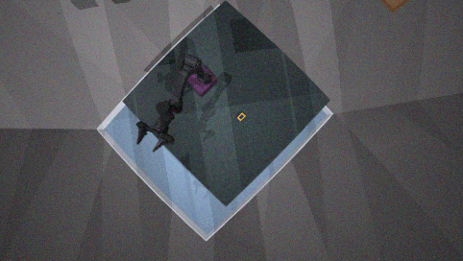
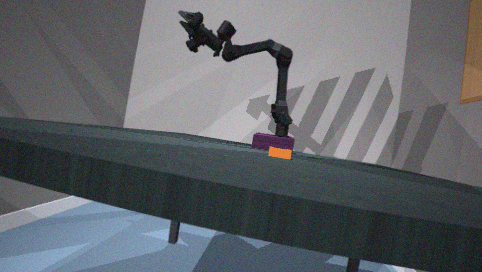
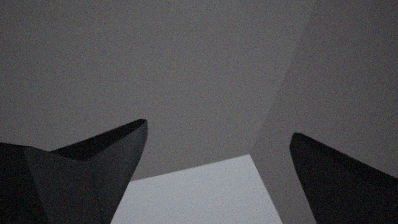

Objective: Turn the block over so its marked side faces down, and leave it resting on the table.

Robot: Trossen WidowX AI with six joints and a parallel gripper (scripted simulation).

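Above the dark green table [image 2: 150, 165], gripper [image 2: 188, 18] raised high, fingers spread wide, holding nothing; orange block [image 1: 241, 116] untouched.

A dark green desk [image 2: 210, 190] stands on thin dark legs [image 2: 174, 231] over a pale blue floor panel [image 1: 144, 163]. Around that panel, grey walls carry angular shadow bands. Behind the desk rise grey walls [image 2: 350, 60]; an orange-brown panel [image 2: 472, 55] hangs at the wall's right edge.
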